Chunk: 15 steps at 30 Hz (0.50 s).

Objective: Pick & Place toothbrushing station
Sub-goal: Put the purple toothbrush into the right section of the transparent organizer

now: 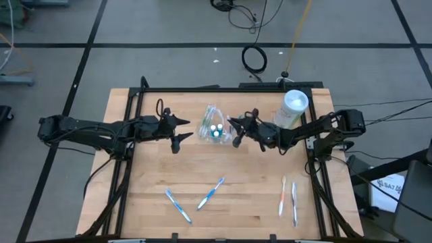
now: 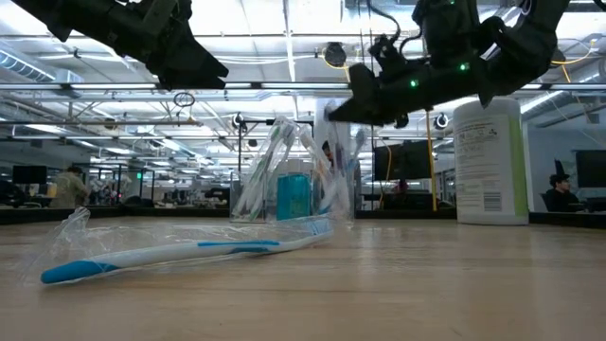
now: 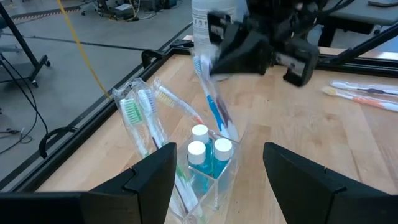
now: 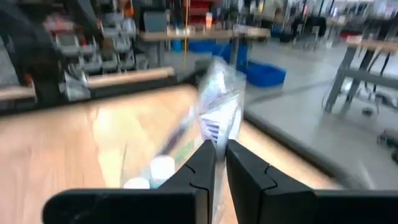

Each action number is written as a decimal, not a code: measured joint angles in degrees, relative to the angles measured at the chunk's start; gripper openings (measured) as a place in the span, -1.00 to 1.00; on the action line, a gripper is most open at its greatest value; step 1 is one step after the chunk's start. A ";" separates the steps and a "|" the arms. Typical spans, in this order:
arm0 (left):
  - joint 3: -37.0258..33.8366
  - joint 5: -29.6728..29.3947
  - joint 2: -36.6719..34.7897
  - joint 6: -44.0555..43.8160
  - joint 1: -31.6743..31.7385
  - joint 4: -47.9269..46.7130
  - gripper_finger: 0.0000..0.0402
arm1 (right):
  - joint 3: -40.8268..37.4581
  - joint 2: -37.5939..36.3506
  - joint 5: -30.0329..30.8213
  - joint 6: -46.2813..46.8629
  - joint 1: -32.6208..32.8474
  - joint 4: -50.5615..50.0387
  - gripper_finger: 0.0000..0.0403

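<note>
Nearest the low camera: a wrapped blue-and-white toothbrush (image 2: 180,254) lying flat on the wooden table (image 1: 236,202), clear wrapper crinkled around its end.

Behind it stands the toothbrushing station (image 1: 214,128), mid-table toward the far edge, between the two grippers. It's a small clear container (image 3: 208,177) holding three white-capped blue bottles (image 3: 207,151), with several wrapped toothbrushes leaning out of it (image 3: 144,115).

Right gripper (image 1: 237,131) is right at the station's right side. Fingers (image 4: 205,163) pinched nearly together on a wrapped toothbrush (image 4: 219,106); only a thin gap shows with the clear wrapper in it. From the left wrist that brush (image 3: 211,99) slants up from the container into the right gripper's dark body.

Left gripper (image 1: 181,128) sits just left of the station, not touching. Fingers (image 3: 158,171) spread wide, nothing held, with the container showing in the gap between them.

White cylindrical canister (image 1: 292,109) stands upright at the table's far right, behind the right arm.

More toothbrushes on the near half of the table: two blue ones (image 1: 196,199) near the middle, angled toward each other but apart; an orange (image 1: 283,196) and a pale one (image 1: 294,202) lying side by side toward the right.

People seated at desks in the room beyond (image 2: 561,194).
</note>
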 joint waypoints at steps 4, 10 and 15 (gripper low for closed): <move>0.00 0.00 0.00 0.02 0.00 0.00 0.24 | 0.09 -0.11 0.14 3.52 0.00 -4.02 -0.88; 0.00 0.00 0.00 0.02 0.00 0.00 0.24 | 0.08 -0.08 -0.12 3.93 0.04 -5.81 -0.85; 0.00 0.00 0.00 -0.02 0.00 0.00 0.24 | 0.02 0.01 -0.20 2.99 0.07 -7.11 -0.65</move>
